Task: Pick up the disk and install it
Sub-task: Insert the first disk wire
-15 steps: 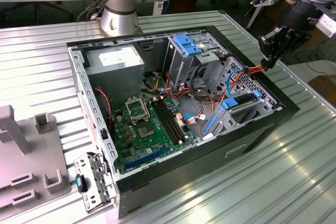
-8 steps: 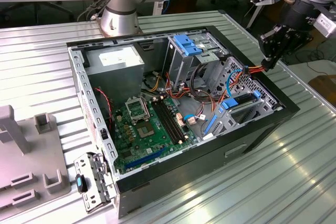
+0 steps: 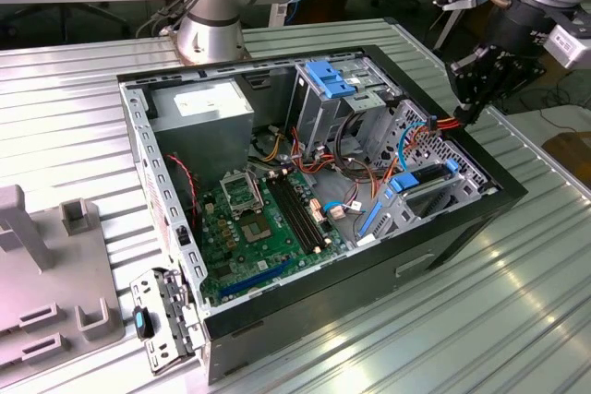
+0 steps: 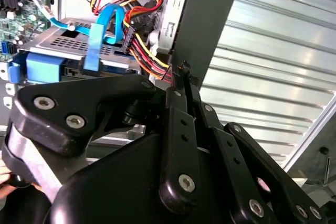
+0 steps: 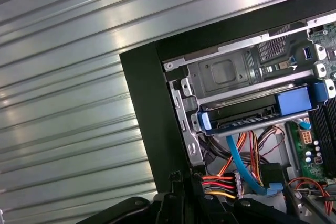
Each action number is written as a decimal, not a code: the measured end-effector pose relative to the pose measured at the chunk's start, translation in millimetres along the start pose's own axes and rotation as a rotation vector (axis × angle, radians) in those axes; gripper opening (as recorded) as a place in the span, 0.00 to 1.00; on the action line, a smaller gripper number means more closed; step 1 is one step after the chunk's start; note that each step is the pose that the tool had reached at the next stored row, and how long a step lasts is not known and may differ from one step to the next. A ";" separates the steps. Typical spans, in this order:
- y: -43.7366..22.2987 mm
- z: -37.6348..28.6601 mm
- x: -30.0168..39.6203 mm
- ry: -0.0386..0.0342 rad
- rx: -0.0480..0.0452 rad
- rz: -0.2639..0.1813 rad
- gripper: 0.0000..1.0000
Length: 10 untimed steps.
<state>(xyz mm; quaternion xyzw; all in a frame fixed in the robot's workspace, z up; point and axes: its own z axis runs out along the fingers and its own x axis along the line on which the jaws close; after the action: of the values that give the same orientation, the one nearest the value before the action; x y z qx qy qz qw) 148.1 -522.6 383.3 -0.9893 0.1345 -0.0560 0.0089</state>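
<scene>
Exterior view: gripper hangs over the computer case's edge at the exterior view's right, holding red and yellow cables; disk sits slotted in the drive bay at that corner of the case. Second wrist view: fingers pressed together, red and yellow cables between them, tips beside the case wall. First wrist view: disk in its bay, blue cable close by.

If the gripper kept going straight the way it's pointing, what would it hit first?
Probably the case's edge just below the gripper; depth is unclear.
</scene>
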 end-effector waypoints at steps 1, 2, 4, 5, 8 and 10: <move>0.4 0.0 -1.4 0.0000 -0.0005 0.006 0.16; 0.4 0.1 -1.4 0.0005 -0.0021 0.022 0.16; 0.4 0.2 -1.5 0.0018 -0.0070 0.063 0.16; 0.4 0.3 -1.5 0.0025 -0.0094 0.085 0.16; 0.4 0.7 -1.5 0.0046 -0.0167 0.153 0.16; 0.4 0.9 -1.6 0.0057 -0.0208 0.189 0.16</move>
<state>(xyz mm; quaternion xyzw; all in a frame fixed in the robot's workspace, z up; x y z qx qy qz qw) 146.6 -522.6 382.2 -0.9721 0.2279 -0.0563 0.0035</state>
